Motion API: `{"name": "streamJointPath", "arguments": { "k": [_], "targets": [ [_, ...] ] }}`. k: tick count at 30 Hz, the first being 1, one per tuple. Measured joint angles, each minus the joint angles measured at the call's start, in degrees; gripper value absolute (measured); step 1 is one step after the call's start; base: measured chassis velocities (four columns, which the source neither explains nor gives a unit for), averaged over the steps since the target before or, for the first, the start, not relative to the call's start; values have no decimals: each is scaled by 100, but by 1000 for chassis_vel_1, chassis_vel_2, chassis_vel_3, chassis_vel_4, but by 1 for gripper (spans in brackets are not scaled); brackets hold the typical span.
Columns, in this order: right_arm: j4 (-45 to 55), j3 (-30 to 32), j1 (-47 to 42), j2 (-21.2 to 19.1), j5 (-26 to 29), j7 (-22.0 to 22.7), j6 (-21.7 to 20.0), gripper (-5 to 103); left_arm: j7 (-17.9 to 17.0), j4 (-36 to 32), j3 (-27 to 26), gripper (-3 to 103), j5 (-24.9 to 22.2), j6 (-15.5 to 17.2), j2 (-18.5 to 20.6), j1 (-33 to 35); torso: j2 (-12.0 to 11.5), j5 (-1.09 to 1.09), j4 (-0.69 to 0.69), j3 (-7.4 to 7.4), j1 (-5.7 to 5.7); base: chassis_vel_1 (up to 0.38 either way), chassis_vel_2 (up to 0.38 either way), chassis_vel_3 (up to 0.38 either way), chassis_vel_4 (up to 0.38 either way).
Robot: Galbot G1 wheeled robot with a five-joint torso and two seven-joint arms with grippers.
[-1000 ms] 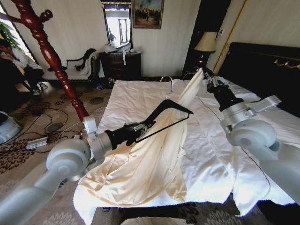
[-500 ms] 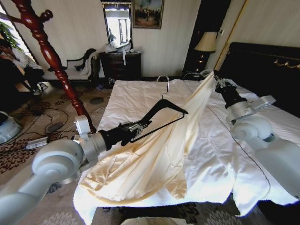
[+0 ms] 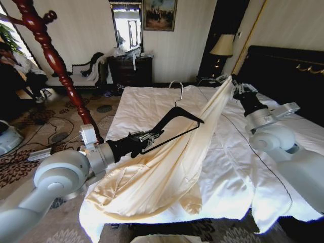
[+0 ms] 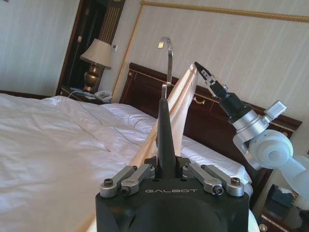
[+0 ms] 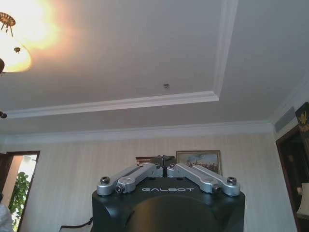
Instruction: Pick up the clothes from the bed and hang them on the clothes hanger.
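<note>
A: Shirt (image 3: 167, 167), the cream silky one — where was it?

B: Strung out above the bed (image 3: 147, 106). Its top end was lifted high at the far side, near the dark headboard (image 3: 283, 66), and the cloth ran down in a long slant to a loose wrinkled heap at the foot edge of the white duvet, closest to the robot.

A: Who had the top end?

B: The right pincer (image 3: 234, 83), reaching out over the bed. Its fingers were pressed together on a peak of the fabric, and in the left wrist view the same pincer (image 4: 200, 70) showed with the cloth hanging from its tip.

A: And the left one?

B: The left pincer (image 3: 152, 136) hovered over the near part of the bed, clamped on one end of the black hanger (image 3: 174, 124). From its own camera the fingers (image 4: 137, 174) were drawn in tight around the hanger's arm.

A: How did the hanger sit against the shirt?

B: It was held out nearly level, its far shoulder touching the slanting fabric about midway up, the silver hook (image 3: 177, 91) standing upright above it. Whether that shoulder had gone inside the garment, I couldn't tell

A: Anything beside the bed?

B: A red turned-wood stand (image 3: 55, 66) on the robot's left, on the patterned carpet
</note>
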Motion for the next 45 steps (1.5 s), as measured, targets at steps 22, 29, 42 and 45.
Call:
{"name": "streamJointPath", "arguments": {
  "k": [22,29,42,45],
  "targets": [
    [-651,-192,-24,133,-409,-32,12,0,12,5,-183,18,-394,17,36,-267,-1,3,0,1,0,0,0,0,0],
    [-371,-144,8,110,-287,-17,11,0,32,7,-10,18,-214,18,-37,-164,-1,3,0,1,0,0,0,0,0],
    [965,127,-146,8,147,257,-5,0,162,6,130,18,304,50,-258,140,0,2,0,0,0,0,0,0,0],
    [1151,158,-158,2,207,309,-6,0,197,6,150,18,386,39,-318,164,-1,2,0,0,0,0,0,0,0]
  ]
}}
